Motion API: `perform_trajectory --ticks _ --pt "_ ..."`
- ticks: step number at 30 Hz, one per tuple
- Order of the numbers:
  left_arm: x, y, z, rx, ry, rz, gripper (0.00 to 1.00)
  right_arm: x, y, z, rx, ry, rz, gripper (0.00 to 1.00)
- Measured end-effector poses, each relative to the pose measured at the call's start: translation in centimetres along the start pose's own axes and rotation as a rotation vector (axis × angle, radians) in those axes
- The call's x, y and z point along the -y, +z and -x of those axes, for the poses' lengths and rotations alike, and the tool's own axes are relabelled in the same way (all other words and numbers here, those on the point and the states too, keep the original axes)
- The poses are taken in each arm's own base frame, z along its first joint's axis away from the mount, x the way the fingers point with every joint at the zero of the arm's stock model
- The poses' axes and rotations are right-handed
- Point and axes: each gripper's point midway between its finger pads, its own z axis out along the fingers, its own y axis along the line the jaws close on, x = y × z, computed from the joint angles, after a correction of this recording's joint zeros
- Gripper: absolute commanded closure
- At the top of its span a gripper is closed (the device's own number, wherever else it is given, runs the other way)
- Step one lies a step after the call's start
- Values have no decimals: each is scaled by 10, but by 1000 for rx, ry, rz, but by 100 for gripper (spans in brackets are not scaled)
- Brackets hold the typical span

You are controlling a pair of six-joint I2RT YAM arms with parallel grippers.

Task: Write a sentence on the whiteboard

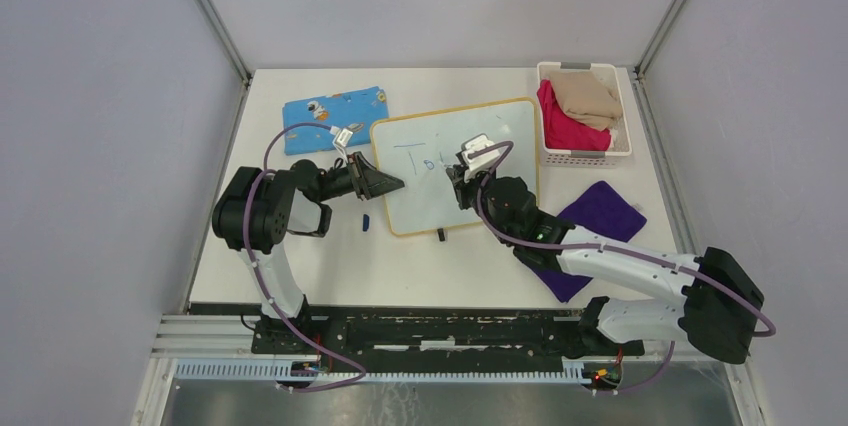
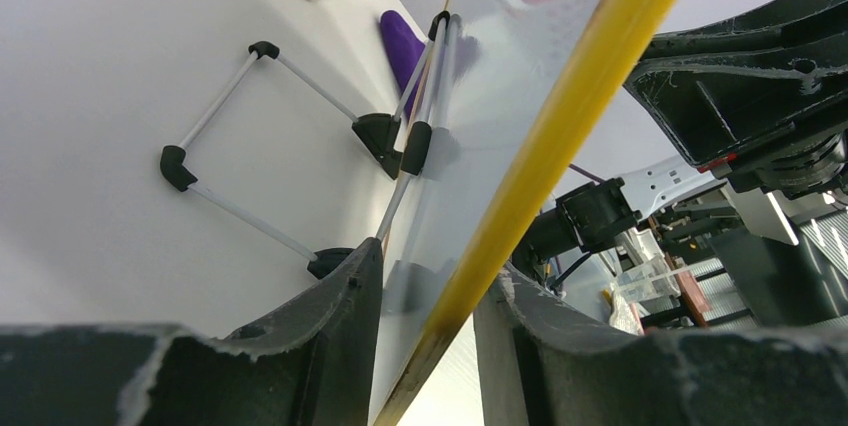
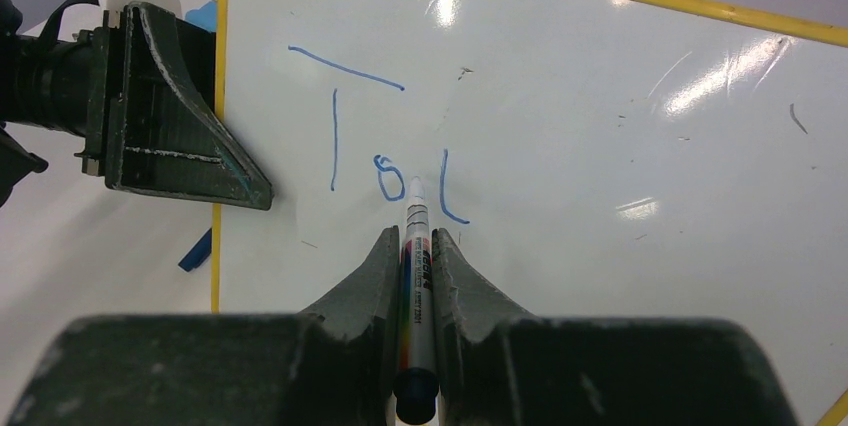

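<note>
The whiteboard lies near the table's middle, its left edge lifted off the table in the left wrist view. Blue marker strokes of the sentence read about "To" plus one more curved stroke. My right gripper is shut on a white marker, whose tip touches the board between the "o" and the last stroke. My left gripper stands open astride the board's yellow rim, with gaps on both sides. From the top view, the left gripper is at the board's left edge.
A blue marker cap lies left of the board. A blue patterned cloth is behind it. A white basket of clothes stands at the back right, and a purple cloth lies under the right arm. The board's wire stand shows underneath.
</note>
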Motion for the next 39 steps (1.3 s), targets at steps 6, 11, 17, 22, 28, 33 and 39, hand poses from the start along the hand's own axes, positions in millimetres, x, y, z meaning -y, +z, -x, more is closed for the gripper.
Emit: perform_trajectory --ticks 6,11,17,22,28,33,39 --pt "1 1 -1 -4 -1 -3 58 -1 7 0 -3 6 -16 100" --pt "1 1 -1 -4 -1 -3 59 2 10 1 -1 7 -39 100" --pt "1 1 -1 -4 -1 -3 60 3 14 -1 -7 6 -60 100" --pt "1 1 -1 -5 -1 -3 62 5 15 -3 -13 3 -74 100" --pt "1 1 -1 -4 -2 -3 71 8 14 -3 -13 3 -88 100" --pt "1 1 -1 -3 2 -3 79 11 14 -4 -15 1 -105 100" --pt "0 2 1 4 5 0 83 16 13 -5 -20 -2 -132 100"
